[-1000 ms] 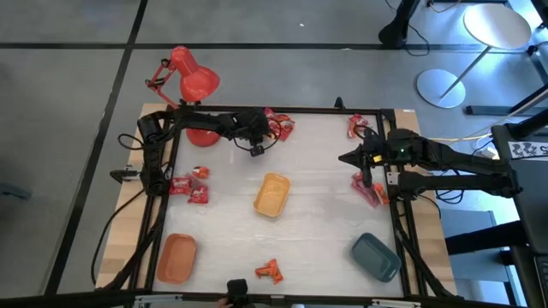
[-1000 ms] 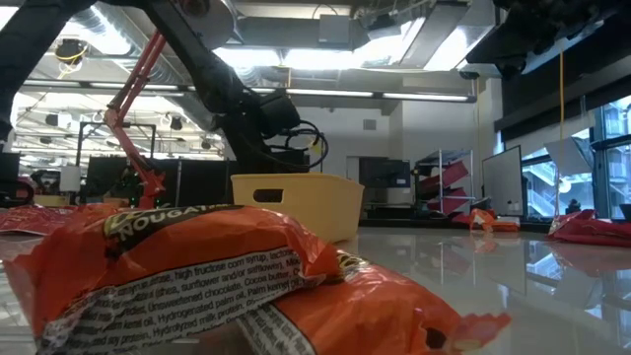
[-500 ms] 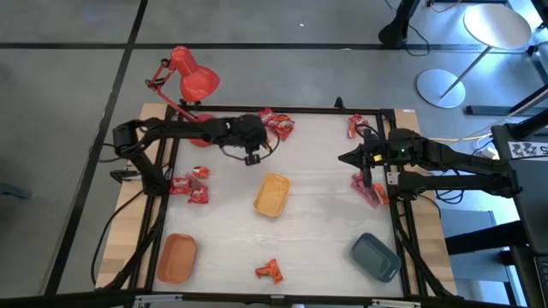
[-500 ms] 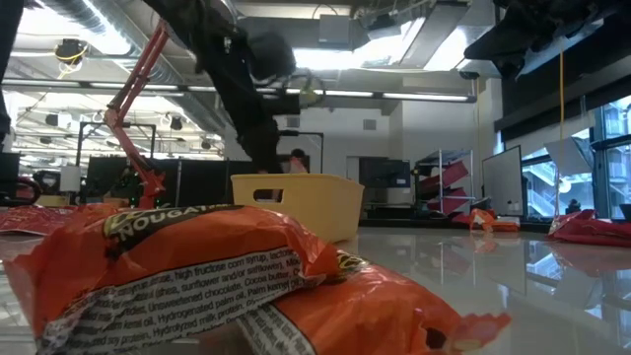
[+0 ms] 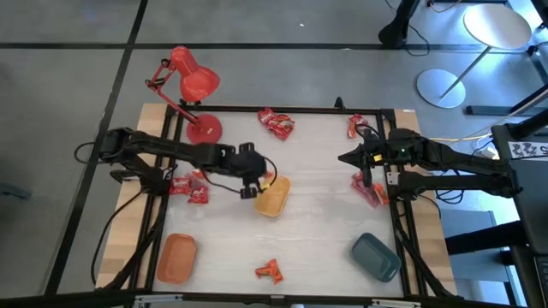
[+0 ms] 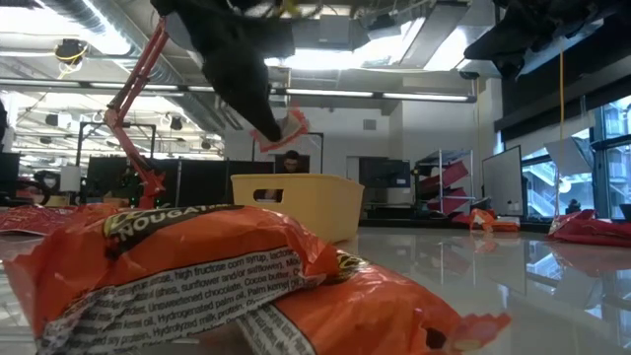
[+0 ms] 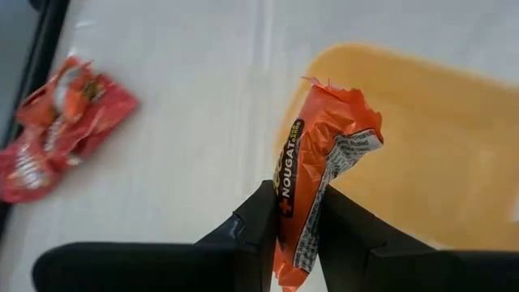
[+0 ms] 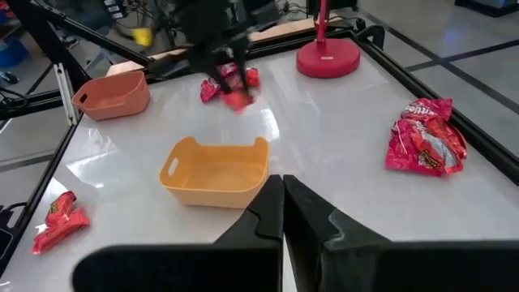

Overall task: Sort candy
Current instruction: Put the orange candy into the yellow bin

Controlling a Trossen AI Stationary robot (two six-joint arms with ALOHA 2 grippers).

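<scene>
— Nearest the low camera, what's that heap?

— 2 crinkly orange-red nougat sweet wrappers (image 6: 227,271) lying on the white tabletop (image 5: 325,188), right at the front edge between a small oblong orange tray (image 5: 175,257) and a grey oblong tray (image 5: 375,256). Untouched.

— And the arm at work?

— The left gripper (image 5: 250,182) hangs above the far-left rim of the yellow oblong plastic tray (image 5: 272,194) at mid-table. Its jaws are narrowed to a slim gap, pinching 1 orange-wrapped nougat candy (image 7: 312,174) by its lower half, the crimped top standing free over the tray's edge.

— The right one?

— The right gripper (image 5: 358,160) waits at the table's right side, fingers pressed together, holding nothing. Pink-red wrapped sweets (image 5: 370,190) lie just beside it.

— What could go wrong?

— My guess: the candy sits over the rim, not the hollow. Let go there and it may catch the wall and slide onto the table. The light tray could also skid if the fingers dip and nudge it.

— Farther back?

— A cluster of red wrappers (image 5: 189,187) at the left edge, more red sweets (image 5: 277,123) and another bunch (image 5: 358,127) along the far edge, and a red desk lamp (image 5: 192,90) at the far-left corner.
</scene>
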